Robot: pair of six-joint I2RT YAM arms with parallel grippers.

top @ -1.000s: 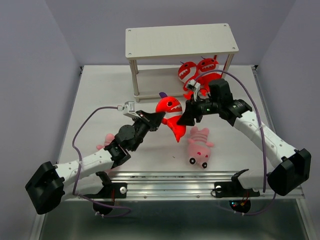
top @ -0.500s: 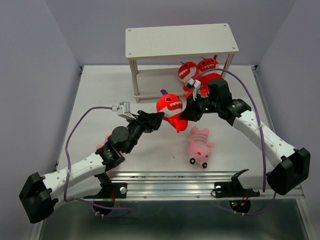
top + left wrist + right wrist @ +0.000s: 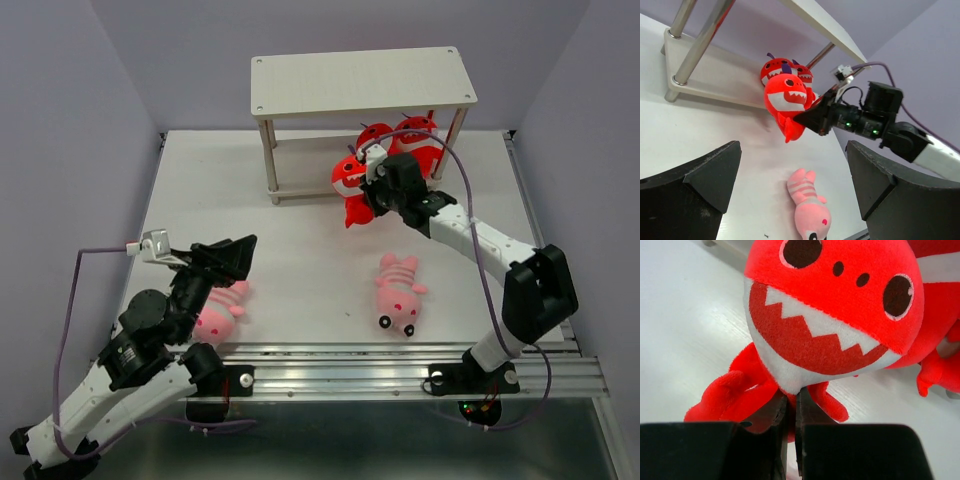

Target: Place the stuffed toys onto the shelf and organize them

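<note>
Red monster [image 3: 347, 176], clamped tight in the right gripper [image 3: 791, 402], now at the shelf [image 3: 360, 85] lower board, ready for placing; left gripper [image 3: 238, 252], open and empty, has retreated.

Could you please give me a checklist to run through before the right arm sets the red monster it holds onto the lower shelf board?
1. Grip: the right gripper is shut on the held red monster just below its grin: ok.
2. Free spot: the lower board is bare to the left of the shelved red monsters: ok.
3. Held toy's feet above the board's front edge: cannot tell.
4. Left gripper out of the path: open, far from the board: ok.
5. All toys shelved: not ok; one pink toy and another pink toy lie on the table.
</note>
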